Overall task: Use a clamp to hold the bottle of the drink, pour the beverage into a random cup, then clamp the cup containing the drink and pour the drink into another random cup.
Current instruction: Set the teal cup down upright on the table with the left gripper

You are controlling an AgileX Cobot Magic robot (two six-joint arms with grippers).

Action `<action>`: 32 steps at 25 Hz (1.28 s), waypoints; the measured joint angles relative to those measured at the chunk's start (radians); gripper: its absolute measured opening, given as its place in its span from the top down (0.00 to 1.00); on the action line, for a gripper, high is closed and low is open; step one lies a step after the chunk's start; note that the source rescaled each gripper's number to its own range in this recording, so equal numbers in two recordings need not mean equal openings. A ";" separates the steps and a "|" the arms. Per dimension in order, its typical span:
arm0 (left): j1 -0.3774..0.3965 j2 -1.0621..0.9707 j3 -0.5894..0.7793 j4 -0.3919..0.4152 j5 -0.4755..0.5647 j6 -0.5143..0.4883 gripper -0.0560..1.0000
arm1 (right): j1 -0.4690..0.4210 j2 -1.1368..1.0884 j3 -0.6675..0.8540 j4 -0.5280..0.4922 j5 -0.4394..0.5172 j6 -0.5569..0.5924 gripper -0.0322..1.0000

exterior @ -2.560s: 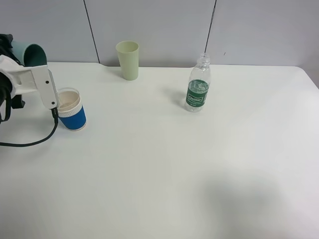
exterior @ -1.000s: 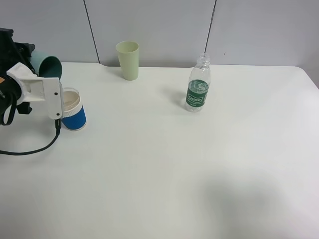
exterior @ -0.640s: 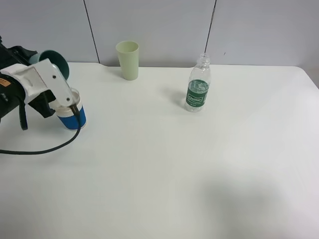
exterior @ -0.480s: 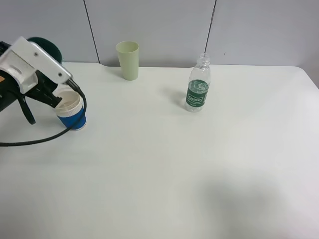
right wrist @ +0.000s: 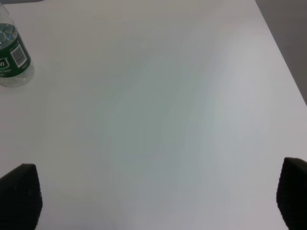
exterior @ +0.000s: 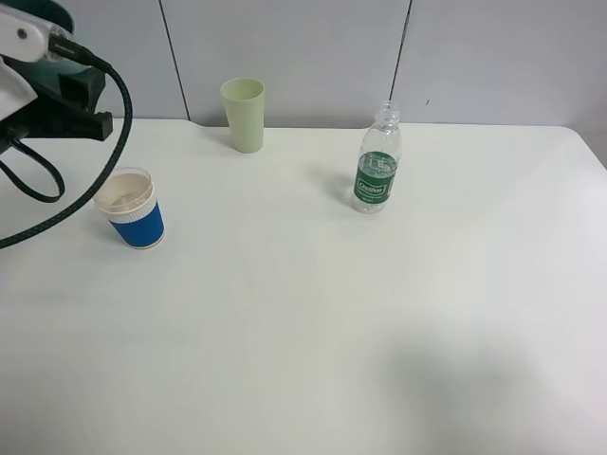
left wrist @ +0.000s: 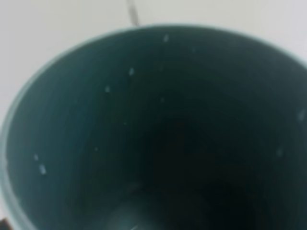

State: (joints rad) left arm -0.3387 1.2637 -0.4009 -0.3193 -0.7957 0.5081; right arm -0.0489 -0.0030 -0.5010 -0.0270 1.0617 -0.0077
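My left gripper is raised at the far left, shut on the teal-green cup, of which only a sliver shows at the picture's top corner. The left wrist view is filled by that cup's dark inside, speckled with droplets; no pool of beverage can be made out. Below it on the table stands the blue-sleeved paper cup; whether it holds beverage I cannot tell. The bottle, uncapped, stands upright right of centre and also shows as bottle. My right gripper is open over bare table.
A pale yellow-green tumbler stands at the back of the white table, near the wall. A black cable loops from the left arm down beside the blue cup.
The left arm has swung up and away from the blue-sleeved cup, carrying the teal-green cup from a tilt over its rim to the top left corner. Bottle and tumbler unmoved.
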 joint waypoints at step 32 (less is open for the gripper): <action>-0.093 -0.009 0.102 0.511 0.077 -0.691 0.93 | 0.000 0.000 0.000 0.000 0.000 0.000 0.00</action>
State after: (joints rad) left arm -0.4312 1.2545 -0.2988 0.1912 -0.7191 -0.1830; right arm -0.0489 -0.0030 -0.5010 -0.0270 1.0617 -0.0077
